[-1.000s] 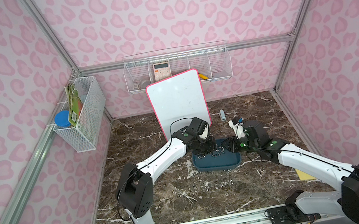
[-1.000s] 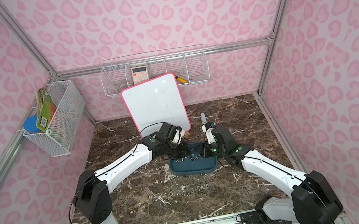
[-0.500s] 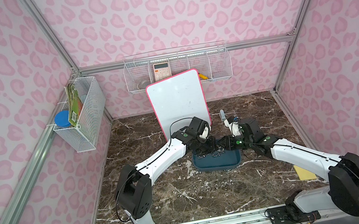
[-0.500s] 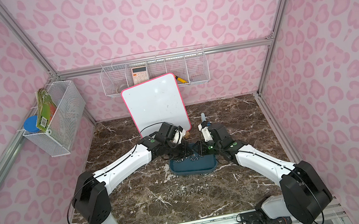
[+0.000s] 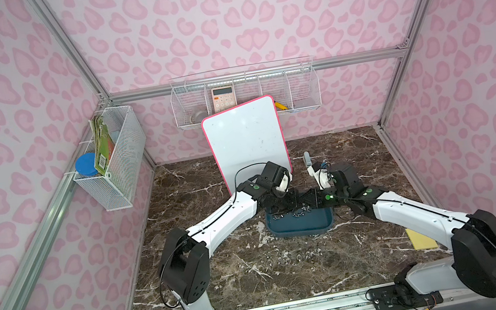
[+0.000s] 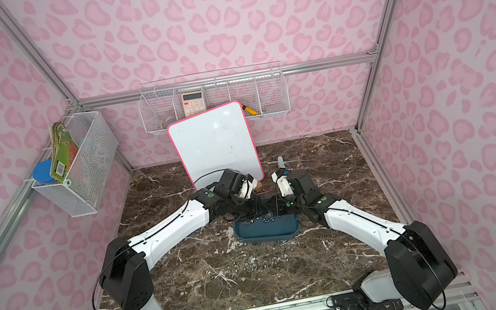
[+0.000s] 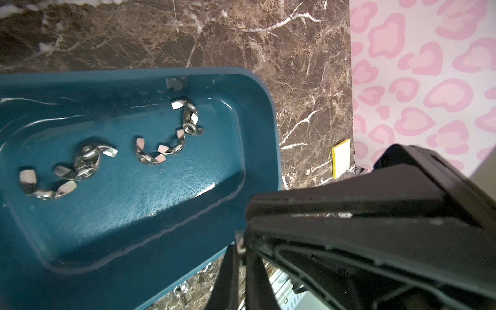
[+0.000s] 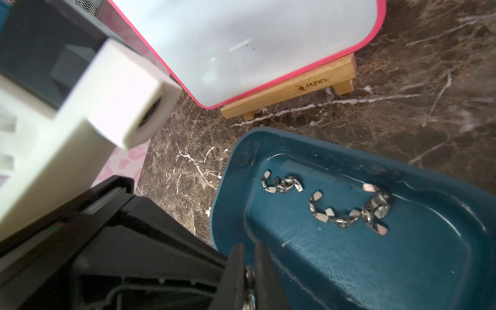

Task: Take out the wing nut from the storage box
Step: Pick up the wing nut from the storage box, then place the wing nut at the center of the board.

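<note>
One wing nut [image 8: 249, 279] found pinched between the closed fingers [image 8: 233, 268] of the right gripper [image 8: 247, 252], in the air above the storage box [image 8: 375, 268]. Saw the left gripper [image 7: 241, 247] clamped shut on the same wing nut. Found the box on the brown marble table [image 5: 195, 179], in front of the whiteboard [image 5: 246, 142], between both arms. Noted two loose clusters of wing nuts [image 7: 166, 134] lying on its floor. Spotted a row of further wing nuts [image 5: 289, 259] on the table, nearer the robot's base.
</note>
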`<state>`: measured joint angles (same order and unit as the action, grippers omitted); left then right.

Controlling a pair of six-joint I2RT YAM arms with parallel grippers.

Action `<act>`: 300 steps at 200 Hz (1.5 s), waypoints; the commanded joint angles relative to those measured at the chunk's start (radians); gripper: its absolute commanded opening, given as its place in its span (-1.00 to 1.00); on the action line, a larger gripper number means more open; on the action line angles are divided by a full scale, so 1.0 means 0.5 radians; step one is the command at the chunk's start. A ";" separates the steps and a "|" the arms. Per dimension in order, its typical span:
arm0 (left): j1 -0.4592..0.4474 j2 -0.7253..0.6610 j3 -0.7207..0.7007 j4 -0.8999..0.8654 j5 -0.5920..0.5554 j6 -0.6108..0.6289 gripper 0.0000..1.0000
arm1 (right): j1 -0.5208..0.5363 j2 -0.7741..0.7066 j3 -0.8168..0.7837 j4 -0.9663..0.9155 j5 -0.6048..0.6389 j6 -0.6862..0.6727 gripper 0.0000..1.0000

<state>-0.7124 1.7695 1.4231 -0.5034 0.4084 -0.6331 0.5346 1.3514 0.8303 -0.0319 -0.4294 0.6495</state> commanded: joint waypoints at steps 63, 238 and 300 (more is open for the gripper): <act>0.001 -0.030 -0.011 0.074 0.039 -0.023 -0.65 | 0.002 -0.069 -0.044 -0.010 0.027 0.017 -1.00; 0.171 -0.249 -0.104 -0.050 -0.147 -0.004 0.97 | -0.107 -0.597 -0.341 -0.793 0.514 -0.090 -1.00; 0.257 -0.363 -0.193 -0.066 -0.251 -0.019 0.97 | -0.047 -0.569 -0.488 -0.986 0.617 0.000 -1.00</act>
<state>-0.5903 1.6051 1.3388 -0.5251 0.3134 -0.6472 0.4942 1.0481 0.6003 -0.4805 -0.1562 0.6144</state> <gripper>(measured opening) 0.984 0.059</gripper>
